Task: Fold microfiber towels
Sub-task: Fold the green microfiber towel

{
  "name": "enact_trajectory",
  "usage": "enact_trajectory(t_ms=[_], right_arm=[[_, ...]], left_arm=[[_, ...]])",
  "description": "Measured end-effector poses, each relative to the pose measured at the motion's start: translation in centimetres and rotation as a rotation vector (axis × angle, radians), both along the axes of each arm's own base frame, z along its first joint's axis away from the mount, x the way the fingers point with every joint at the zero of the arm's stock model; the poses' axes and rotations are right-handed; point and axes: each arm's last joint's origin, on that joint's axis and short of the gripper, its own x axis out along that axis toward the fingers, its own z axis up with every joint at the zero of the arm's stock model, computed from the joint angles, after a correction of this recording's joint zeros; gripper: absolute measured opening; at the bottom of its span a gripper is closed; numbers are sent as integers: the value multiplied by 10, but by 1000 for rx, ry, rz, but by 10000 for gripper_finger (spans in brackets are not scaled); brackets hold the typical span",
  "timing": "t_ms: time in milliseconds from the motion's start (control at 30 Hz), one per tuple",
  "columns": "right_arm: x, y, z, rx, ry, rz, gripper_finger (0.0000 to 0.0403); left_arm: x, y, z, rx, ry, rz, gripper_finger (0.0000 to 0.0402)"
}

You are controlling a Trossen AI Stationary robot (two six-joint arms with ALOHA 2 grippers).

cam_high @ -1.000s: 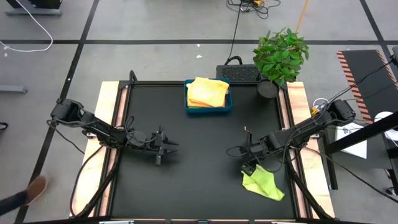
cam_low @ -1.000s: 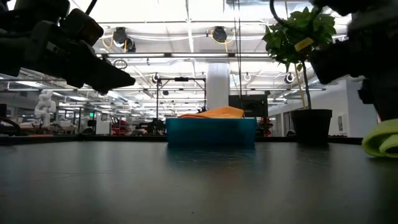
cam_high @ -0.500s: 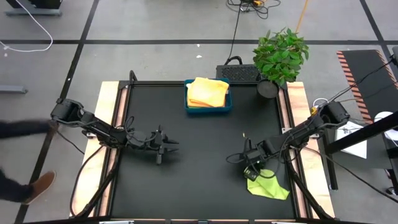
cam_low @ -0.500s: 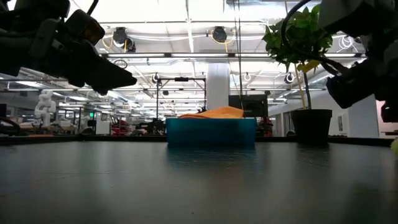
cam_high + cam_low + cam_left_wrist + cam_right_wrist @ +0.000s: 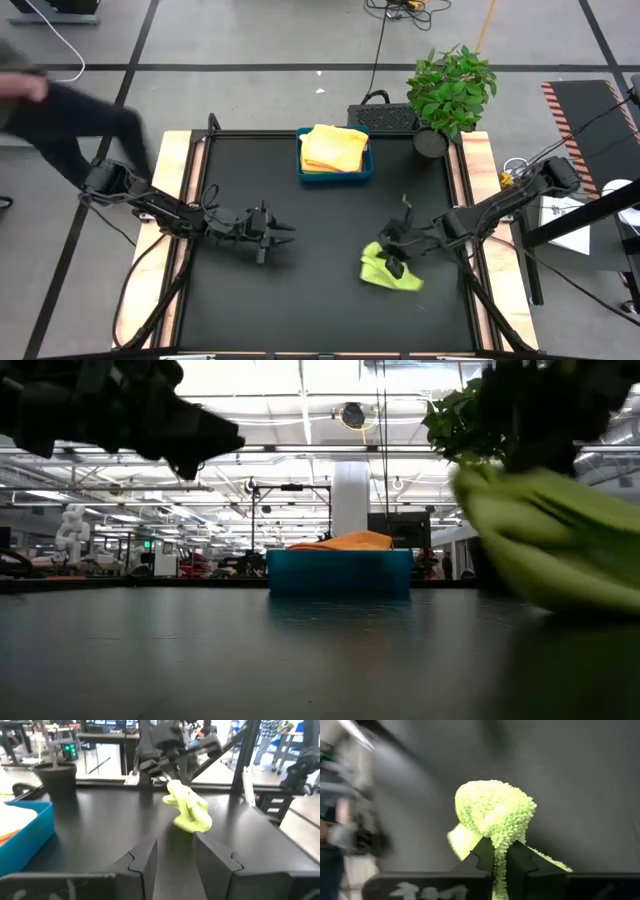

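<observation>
**Lime towel pinched, carried toward bench centre**

Lime green towel [image 5: 388, 270] is bunched, right of bench centre, nearer the front edge. Right claw [image 5: 397, 262] is clamped shut on a fold of it; the right wrist view shows the pile squeezed between the two fingers [image 5: 482, 856], rest of the cloth hanging loose. In the low view it looks lifted, lower part trailing at or near the surface; can't confirm contact. Judgement: a one-edge pinch lets the cloth drape open, and open bench mid-surface gives room to spread it before folding. Not yet flat, no fold made.

Left claw [image 5: 275, 233] hovers left of centre, well apart from the towel, fingers part open, nothing held. It points at the towel, likely waiting to take a second corner.

Blue tray [image 5: 307, 172] sits at mid back edge holding yellow and orange-yellow towels [image 5: 333, 148], presumably the stack.

Potted plant [image 5: 450, 90] at the back right corner. A person [image 5: 60, 120] passes off the bench's left side.

No readable labels or writing anywhere.
</observation>
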Motion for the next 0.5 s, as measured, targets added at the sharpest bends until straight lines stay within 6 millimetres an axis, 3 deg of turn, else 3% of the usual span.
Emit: enact_trajectory(t_ms=[267, 500], right_arm=[[8, -1, 49, -139, -473, 105, 6], [13, -10, 57, -230, -554, 121, 5]], left_arm=[[14, -6, 17, -4, -51, -18, 129], [46, -23, 16, 57, -27, -59, 129]])
